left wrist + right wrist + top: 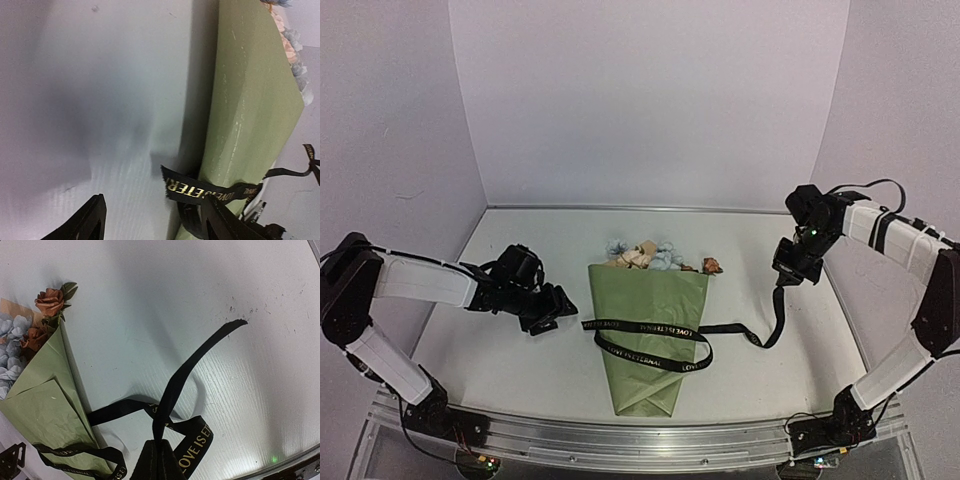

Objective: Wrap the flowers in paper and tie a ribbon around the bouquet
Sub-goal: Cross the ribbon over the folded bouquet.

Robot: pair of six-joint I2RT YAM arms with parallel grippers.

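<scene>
Tying step: olive-green paper-cone bouquet (650, 295) lies on the white worktop (520, 360), black lettered ribbon (640, 326) looped across it. The right hand (782, 285) pinches one ribbon end; the left hand (555, 308), spread beside the other, probably needs to grasp it next.

The paper (650, 290) is a plain olive green with no pattern; a sliver of its tan reverse shows among the heads (only the right wrist view catches it). The flowers (642, 254) are pale blue and cream. Two rust-orange heads with dark green leaves sit on the side nearer the right tool (159, 447). The ribbon (640, 327) is black with pale gold capital lettering, though the stretch running up from the right tool shows plain black. Both tools are matt black, the left tool (552, 305) included. Beneath them the worktop (500, 360) is whitish grey with a fine ribbed grain and a few dark specks off to the right tool's side. The walls (650, 100) are pale lilac.
</scene>
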